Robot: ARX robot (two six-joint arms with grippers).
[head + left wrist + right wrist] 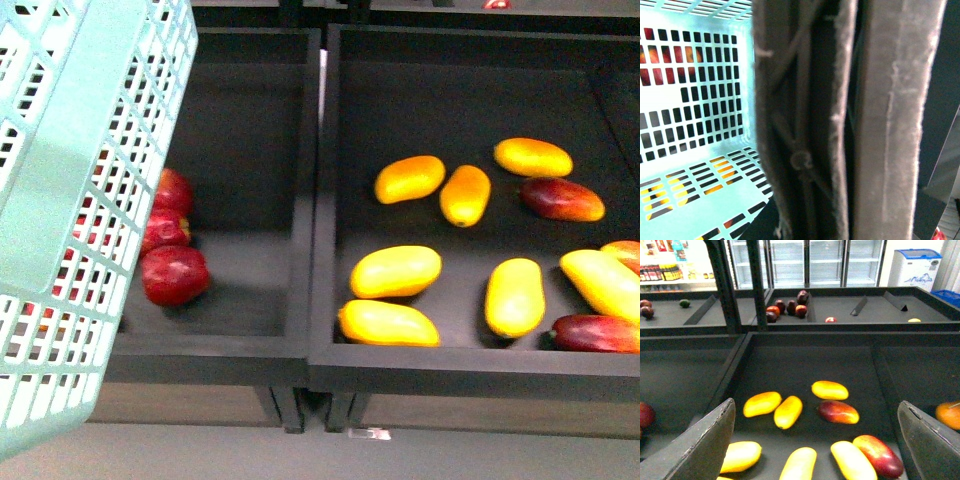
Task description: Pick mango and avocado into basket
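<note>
basket tilted | mangoes in black bin | right pincer released | left pincer: closed on basket

My front view cuts the basket off at its top and left edges. The row of red fruits runs behind its slotted wall, where only scraps show through the holes. At the right edge a red mango and another reddish one are cropped.

In my left wrist view, grey bands fill the middle, too close and blurred to name. Fruit beneath the basket floor shows only as yellow slivers.

The fingers of my right gripper are cut off by the picture's edge. So is an orange fruit just behind one finger. A green fruit in a far bin is too small to name.
</note>
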